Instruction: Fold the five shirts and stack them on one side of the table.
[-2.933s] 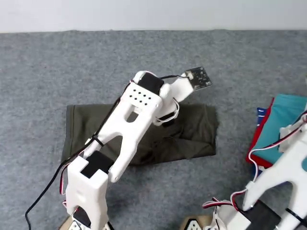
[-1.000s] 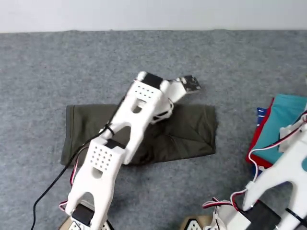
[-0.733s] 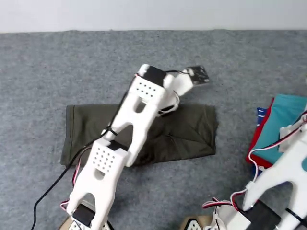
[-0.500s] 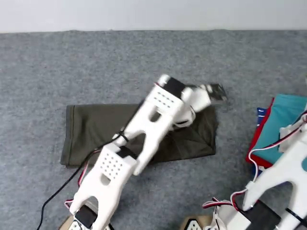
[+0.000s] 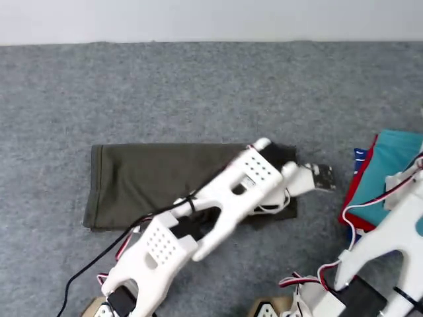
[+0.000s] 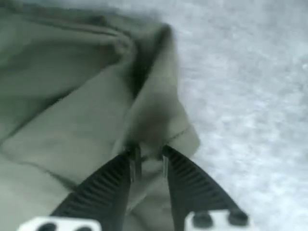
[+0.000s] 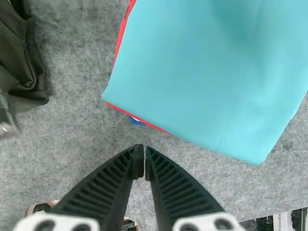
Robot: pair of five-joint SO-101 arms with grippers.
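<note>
Left wrist view has the left gripper (image 6: 148, 156) narrowed on a ridge of the green shirt (image 6: 72, 96), with cloth nipped between the jaws at the end nearest the pile. From above, that shirt (image 5: 145, 181) lies as a long band across the middle of the desk (image 5: 198, 86), apart from the teal shirt (image 5: 396, 165) that tops the pile at the desk's side. The right gripper (image 7: 144, 155) hangs closed and empty just beside that pile. The fold probably wants the pinched end lifted only just free. It would then be carried low over the band toward the far end, edges kept square, and let go once the layers lie flat.
</note>
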